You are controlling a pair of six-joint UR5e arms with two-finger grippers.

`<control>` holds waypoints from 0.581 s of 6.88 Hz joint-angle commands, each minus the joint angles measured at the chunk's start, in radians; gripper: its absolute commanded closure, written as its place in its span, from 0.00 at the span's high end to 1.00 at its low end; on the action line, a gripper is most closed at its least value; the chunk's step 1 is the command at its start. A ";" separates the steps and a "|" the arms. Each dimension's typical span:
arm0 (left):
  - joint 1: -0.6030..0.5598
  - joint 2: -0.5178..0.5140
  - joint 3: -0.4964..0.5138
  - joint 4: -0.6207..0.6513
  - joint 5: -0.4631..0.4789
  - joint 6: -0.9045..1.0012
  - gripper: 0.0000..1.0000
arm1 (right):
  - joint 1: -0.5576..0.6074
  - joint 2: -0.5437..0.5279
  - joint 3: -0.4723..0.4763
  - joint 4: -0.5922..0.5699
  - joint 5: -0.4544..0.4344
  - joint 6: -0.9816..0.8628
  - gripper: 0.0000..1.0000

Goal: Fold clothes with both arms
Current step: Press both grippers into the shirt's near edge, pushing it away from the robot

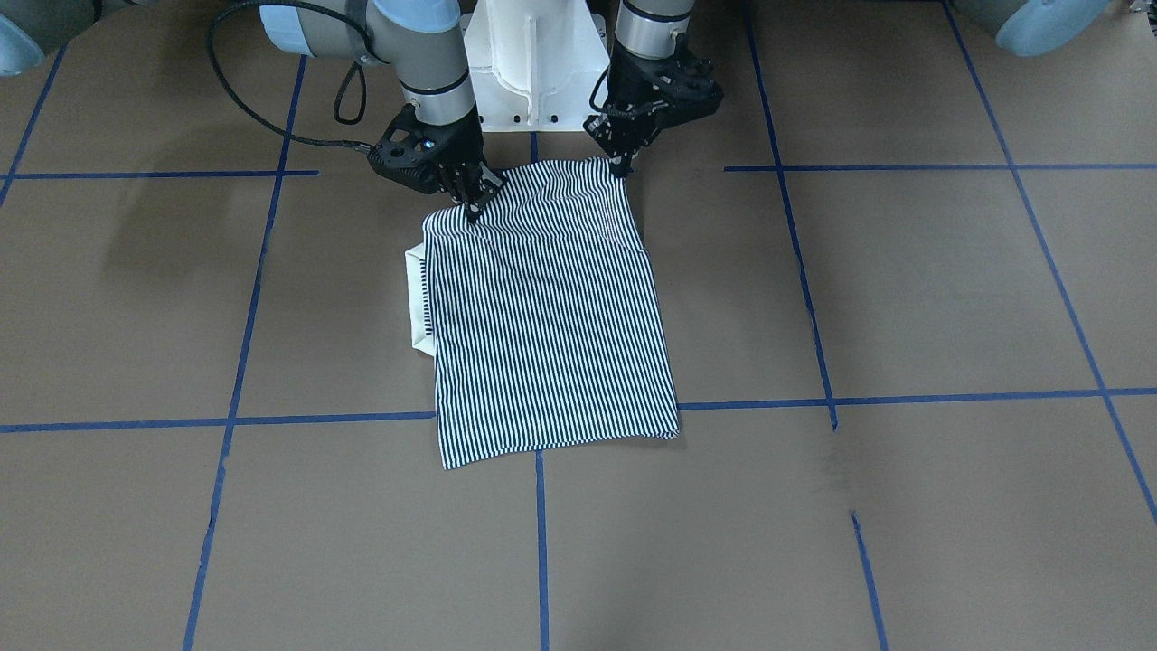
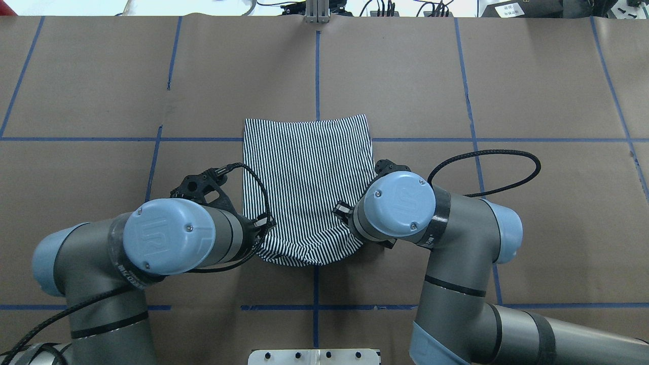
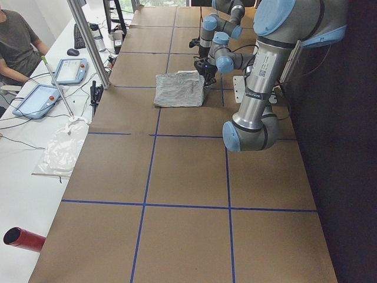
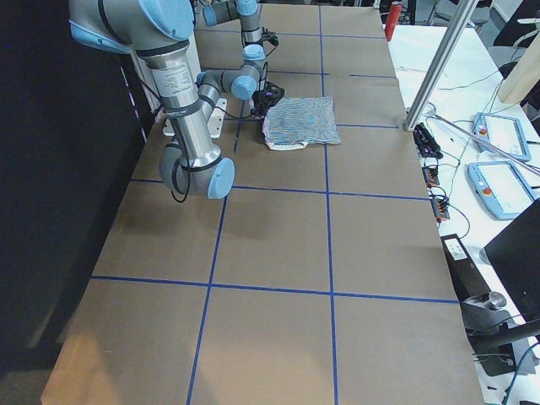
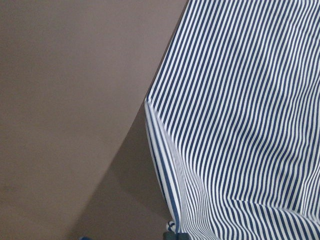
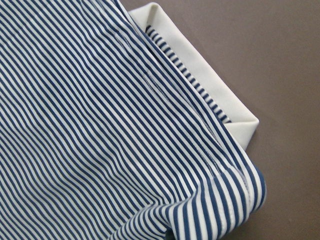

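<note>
**Navy-and-white thin-striped fabric shirt (image 1: 551, 316) folded mid-table, both pincers clenched on it**

Striped cloth fills both wrist views at close range, over the brown paper-covered table (image 1: 904, 289) marked with a blue tape grid. In the right wrist view a plain cream collar (image 6: 210, 85) juts from under the striped top layer; the front-facing view shows the same collar on the robot's right side of the bundle. The shirt lies as a folded oblong in the middle of the table, just in front of the white pedestal base (image 1: 533, 63); its far edge crosses a tape line, and the centre tape line runs beneath it. The black two-finger left gripper (image 1: 621, 168) is clamped on the corner nearest the robot on its own side; its fingertips meet at the cloth's edge. The black two-finger right gripper (image 1: 474, 212) is pinched on the opposite near corner; the fabric puckers toward its tips. Between the two grips the near edge bows and wrinkles; the far portion lies flat. Both grey-and-silver jointed arms bend inward over the near edge, light blue caps uppermost in the overhead view. A white side bench (image 3: 23, 177) carries two blue-framed tablets (image 3: 70, 69); a person (image 3: 17, 35) sits behind it.
</note>
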 commanded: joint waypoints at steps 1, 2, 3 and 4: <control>-0.018 -0.003 0.076 -0.107 0.004 -0.029 0.00 | 0.035 0.016 -0.096 0.120 0.003 -0.006 0.00; -0.061 -0.006 0.079 -0.118 0.003 -0.028 0.00 | 0.078 0.036 -0.117 0.119 0.006 -0.012 0.00; -0.155 -0.006 0.125 -0.170 0.000 -0.010 0.00 | 0.151 0.123 -0.234 0.119 0.013 -0.097 0.00; -0.238 -0.031 0.254 -0.274 -0.006 0.036 0.00 | 0.219 0.209 -0.375 0.130 0.039 -0.132 0.00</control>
